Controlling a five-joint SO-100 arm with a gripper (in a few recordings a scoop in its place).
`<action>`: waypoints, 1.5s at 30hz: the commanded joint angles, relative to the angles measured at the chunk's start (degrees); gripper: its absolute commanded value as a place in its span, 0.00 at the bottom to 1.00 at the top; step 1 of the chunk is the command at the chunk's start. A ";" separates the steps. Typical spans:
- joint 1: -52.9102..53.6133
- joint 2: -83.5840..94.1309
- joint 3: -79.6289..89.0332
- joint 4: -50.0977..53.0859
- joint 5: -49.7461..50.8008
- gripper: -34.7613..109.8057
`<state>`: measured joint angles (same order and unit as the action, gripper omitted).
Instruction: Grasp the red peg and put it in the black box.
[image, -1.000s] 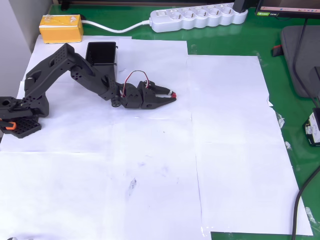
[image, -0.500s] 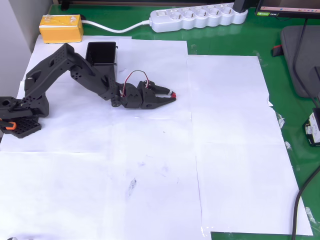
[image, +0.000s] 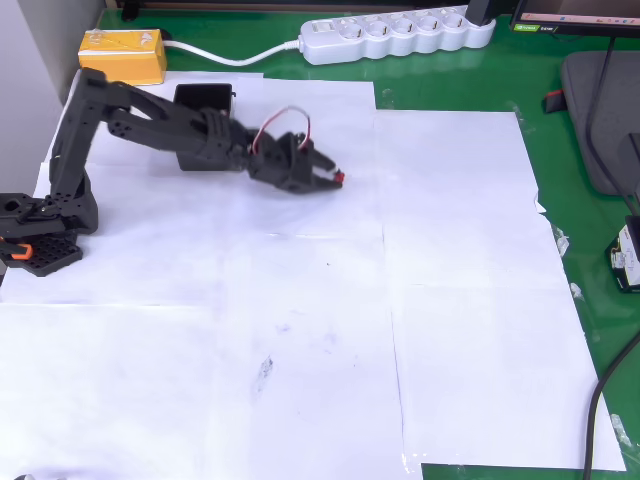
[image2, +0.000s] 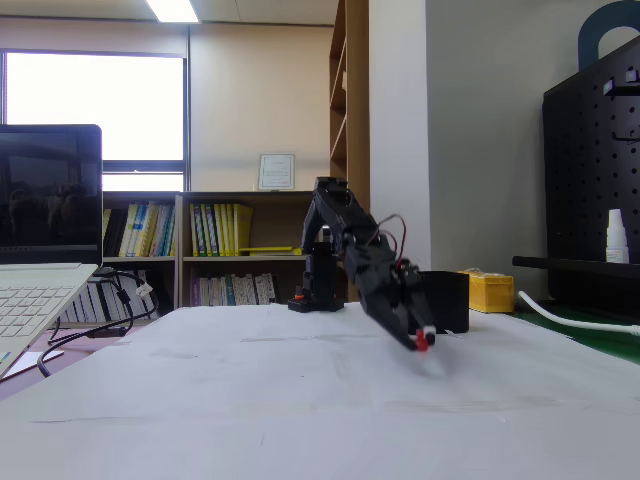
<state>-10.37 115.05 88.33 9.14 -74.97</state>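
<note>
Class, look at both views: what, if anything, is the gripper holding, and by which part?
The gripper holds the red peg pinched at its fingertips, lifted off the paper. Which part of the peg is clamped is too small to tell.

Arm (image: 150, 125) and gripper (image: 330, 177): matt black plastic with a faintly grainy, printed-looking surface. Red peg (image: 340, 179): smooth red plastic, small between the closed jaws. Black box (image: 204, 98): black plastic with smooth, slightly glossy walls. Table cover: sheets of white paper (image: 300, 300), matt, lightly smudged and creased, over a green mat (image: 590, 250) with a dull sheen. Yellow block (image: 123, 55): matt yellow body. Power strip (image: 395, 35): glossy white plastic.
</note>
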 joint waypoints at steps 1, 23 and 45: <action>-1.05 -12.83 5.45 9.58 1.49 0.24; -9.40 -28.04 21.27 62.93 8.88 0.24; -27.60 -29.62 22.85 84.73 19.42 0.24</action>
<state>-36.12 87.10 107.40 93.60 -55.90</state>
